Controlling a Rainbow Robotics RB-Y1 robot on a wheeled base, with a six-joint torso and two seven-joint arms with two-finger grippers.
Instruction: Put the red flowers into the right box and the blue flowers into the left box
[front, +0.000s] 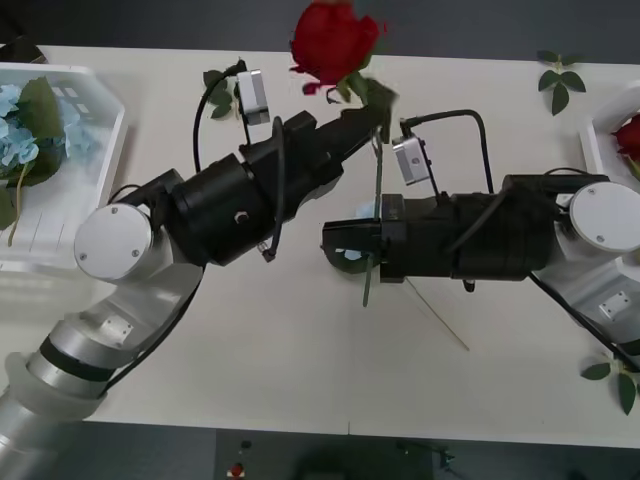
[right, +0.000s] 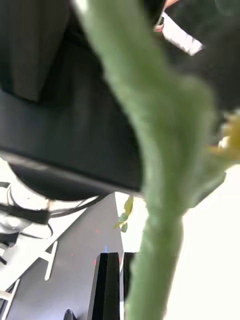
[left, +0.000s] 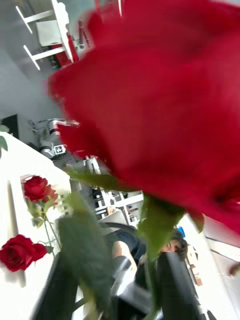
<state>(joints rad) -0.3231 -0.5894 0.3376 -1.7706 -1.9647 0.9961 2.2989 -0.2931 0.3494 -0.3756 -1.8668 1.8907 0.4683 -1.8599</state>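
My left gripper (front: 375, 112) is opening around a red flower (front: 330, 40) just under its bloom, high above the table's far middle. The bloom (left: 165, 90) looms close in the left wrist view, with leaves between the black fingers (left: 65, 295). Its green stem (front: 378, 180) hangs down to my right gripper (front: 335, 245), which points left at the stem's lower end. The same stem (right: 150, 150) crosses close in the right wrist view. Blue flowers (front: 25, 135) lie in the left box (front: 100, 130). Another red flower (front: 630, 135) lies in the right box (front: 600, 130). Two red flowers (left: 37, 189) (left: 17, 252) lie on white.
Bloomless leaf sprigs lie at the far right (front: 558, 80), behind the left arm (front: 215, 90) and at the near right edge (front: 615, 375). A thin bare stalk (front: 435, 315) rests on the white table below the right arm.
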